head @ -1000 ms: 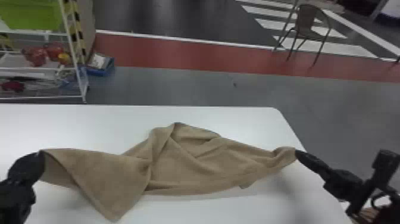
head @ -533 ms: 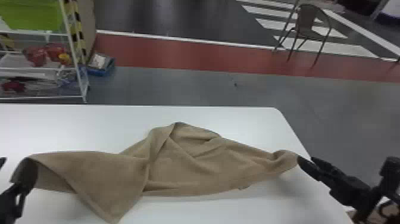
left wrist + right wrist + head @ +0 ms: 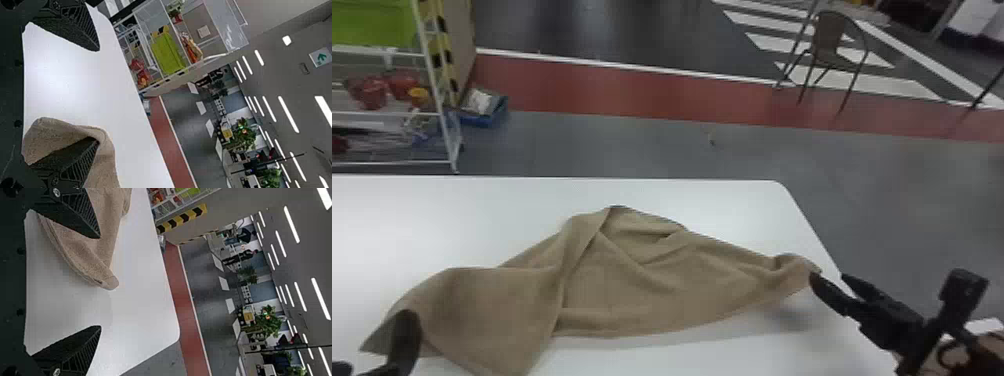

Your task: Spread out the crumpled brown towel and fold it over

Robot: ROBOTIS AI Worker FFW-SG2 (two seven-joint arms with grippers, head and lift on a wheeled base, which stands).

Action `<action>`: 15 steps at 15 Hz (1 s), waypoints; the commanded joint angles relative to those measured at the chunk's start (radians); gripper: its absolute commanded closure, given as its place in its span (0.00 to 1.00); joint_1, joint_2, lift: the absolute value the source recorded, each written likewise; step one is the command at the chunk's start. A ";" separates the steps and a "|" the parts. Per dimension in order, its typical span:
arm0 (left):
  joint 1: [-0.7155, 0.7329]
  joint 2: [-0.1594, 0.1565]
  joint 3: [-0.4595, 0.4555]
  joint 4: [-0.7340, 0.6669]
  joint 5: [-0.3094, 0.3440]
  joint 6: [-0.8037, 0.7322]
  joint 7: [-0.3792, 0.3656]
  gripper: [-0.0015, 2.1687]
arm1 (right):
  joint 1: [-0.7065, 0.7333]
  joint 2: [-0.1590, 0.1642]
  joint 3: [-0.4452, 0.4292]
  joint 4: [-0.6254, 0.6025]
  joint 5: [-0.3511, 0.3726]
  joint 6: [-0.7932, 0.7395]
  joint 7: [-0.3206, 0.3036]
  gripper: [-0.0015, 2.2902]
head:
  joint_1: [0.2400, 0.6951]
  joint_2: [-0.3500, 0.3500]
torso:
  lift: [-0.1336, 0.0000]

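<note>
Head view: see the towel across the lower left and middle, partly spread but lumpy, with flattening and folding to do, left gripper at bottom left, wide apart, towel over one finger, and right gripper at lower right, wide apart, holding nothing.

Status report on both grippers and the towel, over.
Left gripper open, towel draped over one finger, possible snag. Right gripper open at towel's right end. Towel rumpled on white table.
</note>
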 commanded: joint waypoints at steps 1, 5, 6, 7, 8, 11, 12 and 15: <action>0.032 0.009 0.054 -0.007 0.060 -0.011 0.005 0.03 | 0.009 0.000 -0.009 -0.002 -0.018 -0.003 0.000 0.03 | 1.00 0.06 | 0.08; 0.101 0.009 0.143 -0.056 0.108 -0.026 -0.010 0.03 | 0.021 -0.001 -0.022 -0.011 -0.029 -0.003 0.006 0.03 | 1.00 0.10 | 0.08; 0.130 0.009 0.190 -0.094 0.169 -0.029 -0.045 0.03 | 0.021 -0.003 -0.022 -0.011 -0.030 -0.003 0.006 0.03 | 1.00 0.11 | 0.08; 0.158 0.009 0.227 -0.137 0.237 -0.026 -0.122 0.03 | 0.021 -0.006 -0.022 -0.011 -0.035 -0.003 0.006 0.03 | 1.00 0.12 | 0.08; 0.181 0.000 0.284 -0.177 0.353 -0.017 -0.262 0.03 | 0.019 -0.007 -0.020 -0.011 -0.039 -0.003 0.006 0.03 | 1.00 0.13 | 0.08; 0.141 -0.038 0.325 -0.234 0.444 0.311 -0.547 0.03 | 0.018 -0.006 -0.016 -0.012 -0.044 0.000 0.008 0.04 | 1.00 0.05 | 0.08; 0.100 -0.058 0.342 -0.255 0.462 0.505 -0.630 0.03 | 0.018 -0.006 -0.016 -0.012 -0.046 0.000 0.008 0.04 | 1.00 0.02 | 0.08; 0.090 -0.078 0.339 -0.274 0.453 0.483 -0.617 0.03 | 0.018 -0.009 -0.031 -0.009 -0.047 -0.006 0.008 0.04 | 1.00 0.00 | 0.08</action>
